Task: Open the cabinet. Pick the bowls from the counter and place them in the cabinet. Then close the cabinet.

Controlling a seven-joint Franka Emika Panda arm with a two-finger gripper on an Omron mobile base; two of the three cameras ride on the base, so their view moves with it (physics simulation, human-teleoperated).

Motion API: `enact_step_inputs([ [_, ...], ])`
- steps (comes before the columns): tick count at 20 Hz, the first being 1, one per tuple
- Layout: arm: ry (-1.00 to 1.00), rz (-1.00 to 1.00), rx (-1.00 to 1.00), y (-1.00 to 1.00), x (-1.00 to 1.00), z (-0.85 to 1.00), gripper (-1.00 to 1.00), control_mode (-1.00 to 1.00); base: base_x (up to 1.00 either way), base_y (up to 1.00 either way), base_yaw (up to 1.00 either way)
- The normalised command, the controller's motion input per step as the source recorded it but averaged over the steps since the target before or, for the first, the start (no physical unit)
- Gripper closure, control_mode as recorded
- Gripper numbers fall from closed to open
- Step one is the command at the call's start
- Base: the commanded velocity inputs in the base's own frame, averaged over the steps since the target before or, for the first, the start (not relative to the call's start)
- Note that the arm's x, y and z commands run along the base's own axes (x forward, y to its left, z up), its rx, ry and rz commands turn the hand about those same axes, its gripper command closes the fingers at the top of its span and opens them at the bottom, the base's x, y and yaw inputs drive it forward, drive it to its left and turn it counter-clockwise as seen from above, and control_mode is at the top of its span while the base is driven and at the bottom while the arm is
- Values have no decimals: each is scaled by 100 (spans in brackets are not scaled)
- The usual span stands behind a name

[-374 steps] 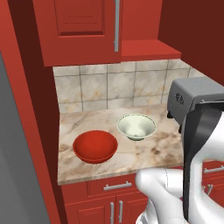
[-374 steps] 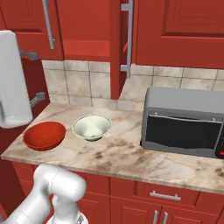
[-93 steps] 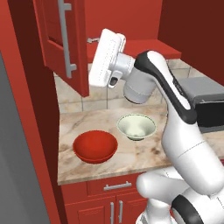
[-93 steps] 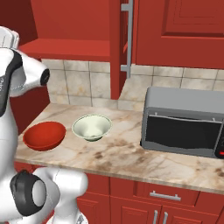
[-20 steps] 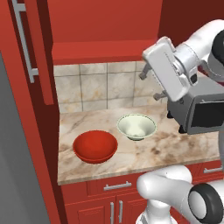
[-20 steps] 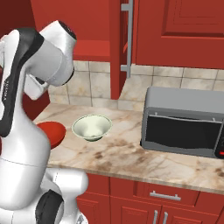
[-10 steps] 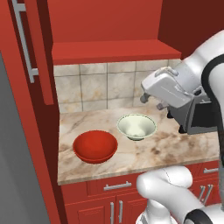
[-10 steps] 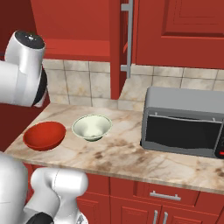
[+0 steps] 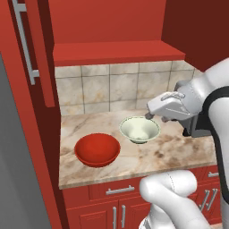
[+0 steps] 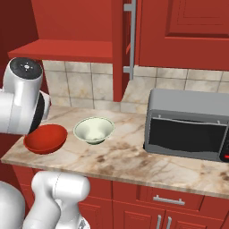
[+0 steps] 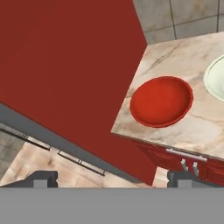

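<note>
Fingers (image 11: 112,177) stand spread as wide as they go, released and grasping nothing, touching nothing; in the hand view their two dark tips rise apart at the bottom, with the red bowl (image 11: 161,101) ahead of them and well clear.

By size, the cabinet (image 9: 114,49) comes first: its left door (image 9: 33,53) is swung fully out, the silver bar handle (image 9: 24,42) facing the room, and the red inner shelf (image 9: 117,52) lies bare and open to reach. Its right door (image 10: 126,42) is swung out as well. So the opening step looks finished, and the step in hand is judged to be the pick of a first bowl.

Next the desk (image 9: 179,154), a veined marble slab carrying a grey microwave (image 10: 188,125) at its right end. Both bowls sit on it side by side, near but apart: the wider red one toward the left edge, the pale bowl (image 9: 139,129) further in toward the tiled backsplash (image 9: 96,87).

In the left base view the hand hangs just right of the pale bowl, above the desk.

The next move calls for bringing the fingers down over one bowl's rim, one tip inside and one outside, then clenching. A thin sloped rim may slip, so the pinch should be square.
</note>
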Motion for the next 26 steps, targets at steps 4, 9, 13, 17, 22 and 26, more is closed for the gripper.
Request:
enact_step_inputs([
  [4, 10, -7, 0, -3, 0, -9, -100, -100, 0, 0, 0],
  [9, 13, -8, 0, -1, 0, -15, -100, -100, 0, 0, 0],
  [13, 20, -10, 0, 0, 0, -24, -100, -100, 0, 0, 0],
  [17, 16, -8, 0, 0, 0, -29, -100, -100, 0, 0, 0],
  [22, 4, -1, -3, 0, 0, -44, -100, -100, 0, 0, 0],
  [26, 0, 0, -1, -4, 0, -34, -100, -100, 0, 0, 0],
])
